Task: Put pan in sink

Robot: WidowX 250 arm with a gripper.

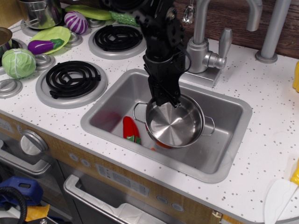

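Note:
The pan [176, 125] is a shiny shallow steel pot with two wire loop handles. It hangs tilted over the middle of the sink [224, 149], a large grey basin with rounded corners. My black gripper [168, 99] comes down from above and is shut on the pan's far rim. The pan hides the drain ring and part of the basin floor. I cannot tell whether the pan touches the basin floor.
A red pepper [131, 130] lies in the sink just left of the pan. The faucet [203, 42] stands behind the sink. Two black-coil burners [72, 78] lie to the left, with a cabbage [18, 63], an aubergine [44, 45] and a taller steel pot [41, 11] beyond.

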